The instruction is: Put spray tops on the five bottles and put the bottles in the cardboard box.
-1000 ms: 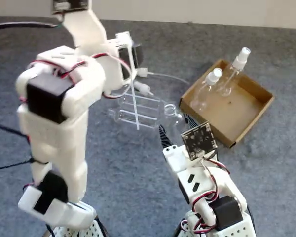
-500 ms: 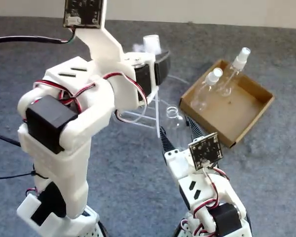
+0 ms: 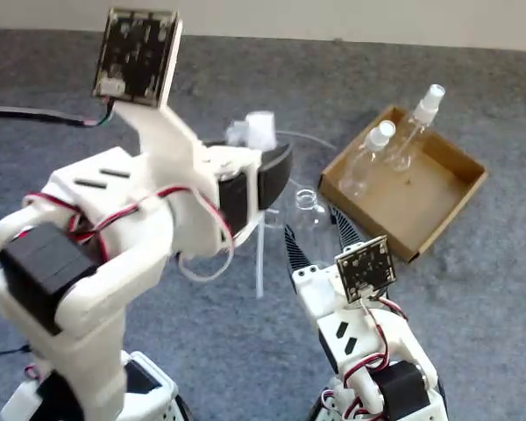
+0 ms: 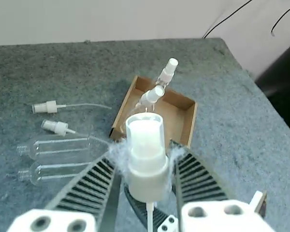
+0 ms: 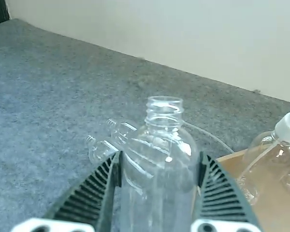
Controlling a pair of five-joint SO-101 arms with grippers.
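Note:
My left gripper (image 4: 145, 155) is shut on a white spray top (image 4: 145, 159) held upright, its thin tube (image 3: 260, 254) hanging down. In the high view this spray top (image 3: 259, 132) is up in the air, left of the open clear bottle (image 3: 309, 209). My right gripper (image 3: 313, 226) is shut on that bottle (image 5: 159, 154) and holds it upright near the cardboard box (image 3: 451, 206). Two bottles with spray tops (image 3: 368, 156) (image 3: 416, 123) lie in the box. Two empty bottles (image 4: 58, 146) (image 4: 53, 172) and two loose spray tops (image 4: 44, 107) (image 4: 55, 127) lie on the grey carpet.
The cardboard box (image 4: 186, 113) sits at the right of the table, close to my right gripper. The large left arm (image 3: 131, 246) covers much of the carpet's left and middle. A black cable (image 3: 35, 114) runs off at the far left.
My left arm has risen and swung the spray top to the right, and its tube now hangs straight down. My right gripper has stayed still, still holding the bottle.

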